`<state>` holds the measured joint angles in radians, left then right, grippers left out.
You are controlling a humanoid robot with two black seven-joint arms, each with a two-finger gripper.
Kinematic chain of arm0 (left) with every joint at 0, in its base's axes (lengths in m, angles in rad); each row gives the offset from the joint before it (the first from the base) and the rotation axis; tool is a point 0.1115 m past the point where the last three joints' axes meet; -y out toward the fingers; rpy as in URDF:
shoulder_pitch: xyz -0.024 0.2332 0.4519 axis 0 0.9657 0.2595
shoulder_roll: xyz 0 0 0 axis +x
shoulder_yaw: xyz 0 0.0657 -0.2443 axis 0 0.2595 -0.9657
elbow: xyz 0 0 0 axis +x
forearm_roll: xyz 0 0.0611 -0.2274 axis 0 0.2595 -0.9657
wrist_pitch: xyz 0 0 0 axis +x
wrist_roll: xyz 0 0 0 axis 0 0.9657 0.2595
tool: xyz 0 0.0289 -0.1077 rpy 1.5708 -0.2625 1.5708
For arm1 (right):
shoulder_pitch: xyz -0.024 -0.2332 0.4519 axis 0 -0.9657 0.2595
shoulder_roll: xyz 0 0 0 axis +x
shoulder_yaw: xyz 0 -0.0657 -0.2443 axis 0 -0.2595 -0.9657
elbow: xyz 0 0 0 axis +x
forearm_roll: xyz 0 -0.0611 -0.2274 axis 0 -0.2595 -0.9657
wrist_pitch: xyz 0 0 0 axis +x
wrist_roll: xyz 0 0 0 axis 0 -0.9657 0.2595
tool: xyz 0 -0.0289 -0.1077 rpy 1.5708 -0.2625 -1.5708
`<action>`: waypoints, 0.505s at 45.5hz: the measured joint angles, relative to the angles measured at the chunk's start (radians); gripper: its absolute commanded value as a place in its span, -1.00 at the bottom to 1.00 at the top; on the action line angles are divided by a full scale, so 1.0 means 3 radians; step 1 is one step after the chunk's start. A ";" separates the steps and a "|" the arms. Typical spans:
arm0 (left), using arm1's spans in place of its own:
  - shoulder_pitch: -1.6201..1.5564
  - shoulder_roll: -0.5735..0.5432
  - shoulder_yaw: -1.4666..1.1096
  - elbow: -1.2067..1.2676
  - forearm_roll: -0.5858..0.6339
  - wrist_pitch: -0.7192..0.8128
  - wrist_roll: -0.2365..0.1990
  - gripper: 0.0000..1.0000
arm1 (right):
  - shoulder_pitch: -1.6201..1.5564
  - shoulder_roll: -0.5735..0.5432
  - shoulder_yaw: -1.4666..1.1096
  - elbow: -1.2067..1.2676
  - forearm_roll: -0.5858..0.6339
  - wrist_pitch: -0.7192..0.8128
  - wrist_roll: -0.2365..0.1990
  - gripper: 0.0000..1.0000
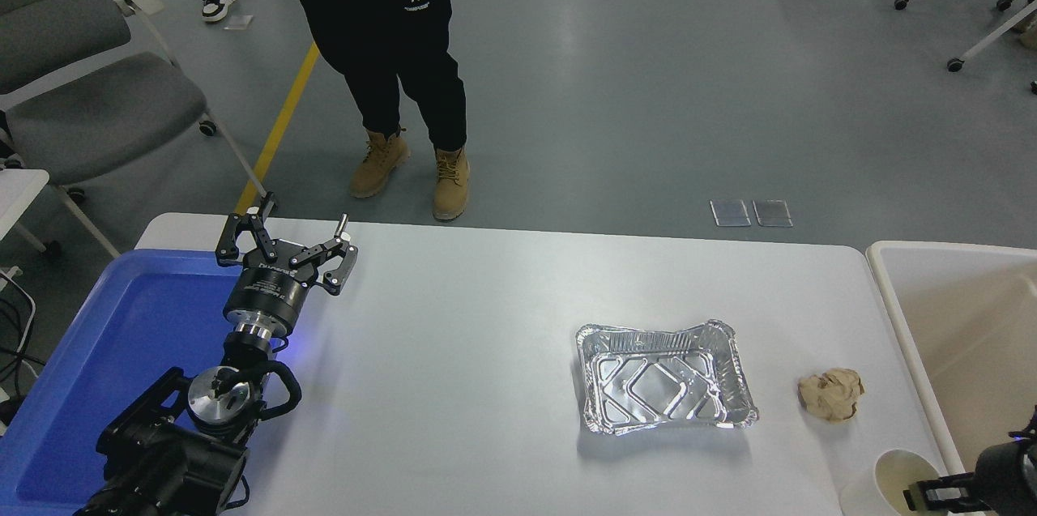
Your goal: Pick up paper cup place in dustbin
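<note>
White table [486, 354], upright paper cup [895, 479] (cream inside)

White cup [898, 477], beige dustbin [895, 297], blue tray [97, 321].

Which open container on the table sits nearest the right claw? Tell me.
The paper cup, round and white at the table's near right corner, right beside the right claw; the foil tray lies farther left.

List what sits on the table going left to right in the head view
blue tray → left gripper → foil tray → crumpled paper ball → paper cup → right gripper at the cup → dustbin
</note>
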<state>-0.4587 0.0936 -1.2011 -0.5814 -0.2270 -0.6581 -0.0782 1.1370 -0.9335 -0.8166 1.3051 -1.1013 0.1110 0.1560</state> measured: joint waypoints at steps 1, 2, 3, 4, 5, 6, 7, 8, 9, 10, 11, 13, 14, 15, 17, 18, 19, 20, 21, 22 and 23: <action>0.0000 0.0000 0.0000 0.0000 0.0000 0.0000 0.0000 0.98 | -0.0002 0.0000 0.0001 0.0000 -0.0002 -0.0001 0.0002 -1.00; 0.0000 0.0000 0.0000 0.0000 0.0000 0.0000 0.0000 0.98 | -0.0004 0.0001 0.0003 -0.0001 -0.0006 -0.0002 0.0004 -1.00; 0.0000 0.0000 0.0000 0.0000 0.0000 0.0000 0.0000 0.98 | -0.0005 0.0001 0.0003 -0.0001 -0.0006 -0.0003 0.0004 -1.00; 0.0000 0.0000 0.0000 0.0000 0.0000 0.0000 0.0000 0.98 | -0.0005 0.0001 0.0003 -0.0002 -0.0006 -0.0003 0.0004 -1.00; 0.0000 0.0000 0.0000 0.0000 0.0000 0.0000 0.0000 0.98 | -0.0005 0.0001 0.0004 -0.0002 -0.0006 -0.0003 0.0005 -1.00; 0.0000 0.0000 0.0000 0.0000 0.0000 0.0000 0.0000 0.98 | -0.0005 0.0001 0.0005 -0.0002 -0.0006 -0.0003 0.0005 -1.00; 0.0000 0.0000 0.0000 0.0000 0.0000 0.0000 0.0000 0.98 | -0.0005 0.0000 0.0008 -0.0002 -0.0006 -0.0003 0.0006 -1.00; 0.0000 0.0000 0.0000 0.0000 0.0000 0.0000 0.0000 0.98 | -0.0003 -0.0003 0.0015 -0.0001 -0.0006 -0.0004 0.0007 -1.00; 0.0000 0.0000 0.0000 0.0000 0.0000 0.0000 0.0000 0.98 | 0.0001 -0.0007 0.0022 0.0002 -0.0003 -0.0004 0.0007 -1.00; 0.0000 0.0000 0.0000 0.0000 0.0000 0.0000 0.0000 0.98 | 0.0006 -0.0012 0.0029 0.0005 0.0000 -0.0004 0.0007 -1.00; 0.0000 0.0000 0.0000 0.0000 0.0000 0.0000 0.0000 0.98 | 0.0013 -0.0018 0.0037 0.0009 0.0003 -0.0004 0.0009 -1.00; 0.0000 0.0000 0.0000 0.0000 0.0000 0.0000 0.0000 0.98 | 0.0038 -0.0041 0.0054 0.0018 0.0007 -0.0001 0.0011 -1.00; 0.0000 0.0000 0.0000 0.0000 0.0000 0.0000 0.0000 0.98 | 0.0053 -0.0053 0.0060 0.0023 0.0008 0.0004 0.0012 -1.00; 0.0000 0.0000 0.0000 0.0000 0.0000 0.0000 0.0000 0.98 | 0.0081 -0.0075 0.0067 0.0036 0.0011 0.0010 0.0012 -1.00; 0.0000 0.0000 0.0000 0.0000 0.0000 0.0000 0.0000 0.98 | 0.0138 -0.0115 0.0076 0.0059 0.0013 0.0020 0.0013 -1.00; 0.0000 0.0000 0.0000 0.0000 0.0000 0.0000 0.0000 0.98 | 0.0165 -0.0132 0.0078 0.0070 0.0013 0.0024 0.0015 -1.00; 0.0000 0.0000 0.0000 0.0000 0.0000 0.0000 0.0000 0.98 | 0.0197 -0.0152 0.0080 0.0082 0.0013 0.0029 0.0015 -1.00; 0.0000 0.0000 0.0000 0.0000 0.0000 0.0000 0.0000 0.98 | 0.0236 -0.0176 0.0080 0.0099 0.0014 0.0036 0.0015 -1.00; 0.0000 0.0000 0.0000 0.0000 0.0000 0.0000 0.0000 0.98 | 0.0287 -0.0206 0.0080 0.0119 0.0013 0.0045 0.0015 -1.00; 0.0000 0.0000 0.0000 0.0000 0.0001 0.0000 0.0000 0.98 | 0.0331 -0.0233 0.0080 0.0135 0.0013 0.0056 0.0015 -1.00; 0.0000 0.0000 0.0000 0.0000 0.0001 0.0000 0.0000 0.98 | 0.0377 -0.0261 0.0078 0.0153 0.0011 0.0074 0.0016 -1.00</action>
<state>-0.4587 0.0936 -1.2011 -0.5813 -0.2267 -0.6581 -0.0783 1.2502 -1.0118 -0.7933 1.3511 -1.0979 0.1330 0.1607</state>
